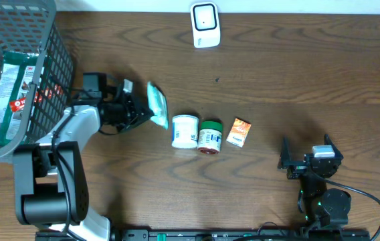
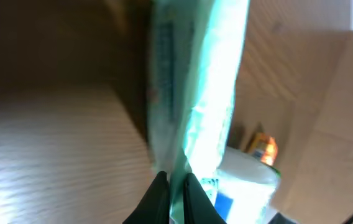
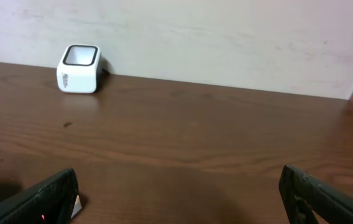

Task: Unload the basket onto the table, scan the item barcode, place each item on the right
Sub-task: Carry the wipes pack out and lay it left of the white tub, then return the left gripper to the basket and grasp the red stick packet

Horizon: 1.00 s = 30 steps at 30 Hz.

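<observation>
One thin green packet (image 1: 157,105) is at the counter's (image 1: 277,80) nine o'clock side, pinched by its edge in the left fingers (image 2: 158,196). It looks light and floppy (maybe slippery). The right fingers (image 3: 40,199) stand wide, empty.

The left arm (image 1: 76,124) is wearing a white shell over black joints, with thin black cables running along it to the black-fingered left gripper (image 2: 174,180), while the right arm (image 1: 310,164) is showing all-black links, a grey-topped wrist block (image 1: 324,152), green lights glowing low down and a black cable (image 1: 372,201) looping out.
</observation>
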Tool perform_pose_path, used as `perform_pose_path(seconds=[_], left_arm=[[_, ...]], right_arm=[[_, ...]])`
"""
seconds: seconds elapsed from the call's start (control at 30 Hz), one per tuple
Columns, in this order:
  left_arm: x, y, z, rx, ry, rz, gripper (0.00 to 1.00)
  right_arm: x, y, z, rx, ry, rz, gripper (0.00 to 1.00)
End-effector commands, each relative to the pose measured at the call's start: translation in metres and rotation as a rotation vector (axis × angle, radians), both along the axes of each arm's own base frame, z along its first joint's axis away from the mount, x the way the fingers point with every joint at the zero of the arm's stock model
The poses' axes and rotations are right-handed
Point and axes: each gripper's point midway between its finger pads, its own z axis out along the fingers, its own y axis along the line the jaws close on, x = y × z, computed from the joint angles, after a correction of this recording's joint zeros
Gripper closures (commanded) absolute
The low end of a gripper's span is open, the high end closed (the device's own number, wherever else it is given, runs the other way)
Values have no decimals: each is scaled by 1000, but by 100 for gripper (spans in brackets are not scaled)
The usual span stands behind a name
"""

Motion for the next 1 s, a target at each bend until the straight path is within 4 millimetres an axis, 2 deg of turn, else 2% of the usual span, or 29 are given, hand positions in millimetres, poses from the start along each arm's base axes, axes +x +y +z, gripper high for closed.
perform_pose_path(seconds=[0.0,0.03,0.13,0.17,0.2,0.3,0.4,0.47,0.53,0.57,0.67,0.77,0.8,0.83,0.87,0.97], left_arm=[[-6,20,-16,89,13,3,93],[-7,25,-19,108,24,15,93],[-5,32,-18,142,20,34,83],[-3,37,-15,163,9,48,75],[-2,40,-10,185,-5,61,71],[3,45,15,213,-70,96,69],[7,42,54,212,-176,113,69],[6,40,101,235,-289,127,69],[3,47,142,297,-360,163,63],[1,54,164,341,-385,191,62],[-6,95,242,552,-435,338,51],[-4,130,299,704,-512,487,50],[-4,138,310,737,-530,524,50],[-5,156,328,800,-548,617,50],[-6,168,336,832,-549,685,49],[-2,200,344,888,-544,821,46]], right_arm=[[0,-4,-1,-6,4,-15,1],[0,-4,-1,-6,4,-15,1],[0,-4,-1,-6,4,-15,1],[0,-4,-1,-6,4,-15,1],[0,-4,-1,-6,4,-15,1],[0,-4,-1,-6,4,-15,1],[0,-4,-1,-6,4,-15,1],[0,-4,-1,-6,4,-15,1],[0,-4,-1,-6,4,-15,1],[0,-4,-1,-6,4,-15,1],[0,-4,-1,-6,4,-15,1],[0,-4,-1,-6,4,-15,1],[0,-4,-1,-6,4,-15,1],[0,-4,-1,-6,4,-15,1],[0,-4,-1,-6,4,-15,1],[0,-4,-1,-6,4,-15,1]])
